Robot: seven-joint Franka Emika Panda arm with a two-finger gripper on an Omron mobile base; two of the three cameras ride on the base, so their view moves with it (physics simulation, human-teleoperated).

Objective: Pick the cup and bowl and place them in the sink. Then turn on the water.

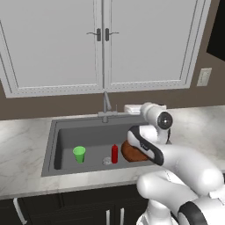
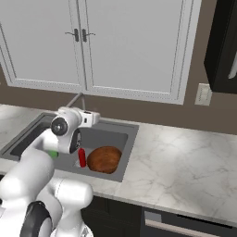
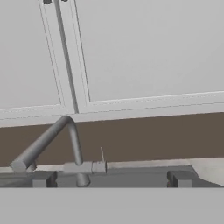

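The small green plastic cup [image 1: 79,154] and glossy reddish-brown wooden bowl [image 1: 132,151] sit mid-frame inside the dark grey rectangular sink [image 1: 66,132]. The hand [image 3: 109,178], fingers spread and empty, faces the slim grey metal faucet [image 3: 65,144]. It should probably approach the thin lever [image 3: 102,154] squarely and push gently.

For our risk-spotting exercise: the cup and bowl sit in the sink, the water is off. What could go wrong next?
1. The faucet's thin lever is a small target; the open gripper may miss it.
2. The spout points forward over the sink, but water might miss the cup and bowl.
3. The arm could knock the red bottle.
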